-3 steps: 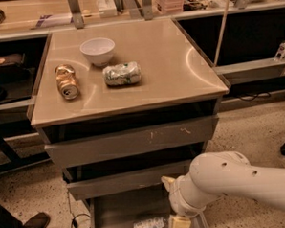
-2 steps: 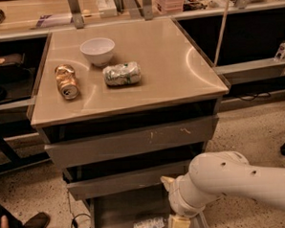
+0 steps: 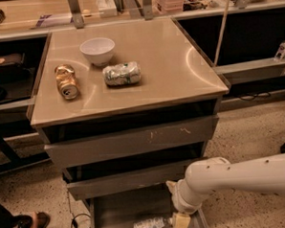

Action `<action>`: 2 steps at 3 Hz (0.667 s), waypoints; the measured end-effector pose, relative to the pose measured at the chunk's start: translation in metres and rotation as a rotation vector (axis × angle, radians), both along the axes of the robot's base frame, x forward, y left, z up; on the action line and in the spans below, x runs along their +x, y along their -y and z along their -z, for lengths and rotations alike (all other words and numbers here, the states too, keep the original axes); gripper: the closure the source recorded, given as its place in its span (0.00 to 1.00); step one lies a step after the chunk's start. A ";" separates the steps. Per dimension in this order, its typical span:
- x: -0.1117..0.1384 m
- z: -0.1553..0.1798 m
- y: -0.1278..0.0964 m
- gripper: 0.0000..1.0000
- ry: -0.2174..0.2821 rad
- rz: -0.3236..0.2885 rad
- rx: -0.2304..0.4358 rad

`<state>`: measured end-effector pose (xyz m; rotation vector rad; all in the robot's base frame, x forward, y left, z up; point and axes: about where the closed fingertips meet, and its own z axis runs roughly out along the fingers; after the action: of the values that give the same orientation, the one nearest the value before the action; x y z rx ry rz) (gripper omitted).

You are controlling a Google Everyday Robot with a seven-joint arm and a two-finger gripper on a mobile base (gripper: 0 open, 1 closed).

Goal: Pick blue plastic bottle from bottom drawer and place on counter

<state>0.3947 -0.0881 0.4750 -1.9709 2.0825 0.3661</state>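
blue plastic bottle [image 3: 151,226] lies on its side on the floor of the bottom drawer [image 3: 120,210], which is pulled open at six o'clock of the view. its white cap points toward three o'clock. the gripper [image 3: 181,223] sits low in the drawer at the bottle's three o'clock, just beside the cap or touching it. i cannot tell how far open it is, nor whether it has hold of anything.

against the second before, the bottle sits in the same spot and the arm has moved lower, so the grasp looks not yet made and the lift is still to come.

at twelve o'clock above the drawers, the counter [image 3: 167,42] carries a white bowl [image 3: 97,50], a gold can [image 3: 66,81] at its seven o'clock and a silver-green can [image 3: 122,74] at its five o'clock. the right half is bare, a likely spot for the bottle.
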 end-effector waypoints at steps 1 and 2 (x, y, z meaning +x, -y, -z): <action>0.012 0.064 0.022 0.00 -0.061 0.032 -0.011; 0.012 0.064 0.022 0.00 -0.060 0.032 -0.011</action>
<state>0.4066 -0.1098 0.4113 -1.9536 2.1541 0.4139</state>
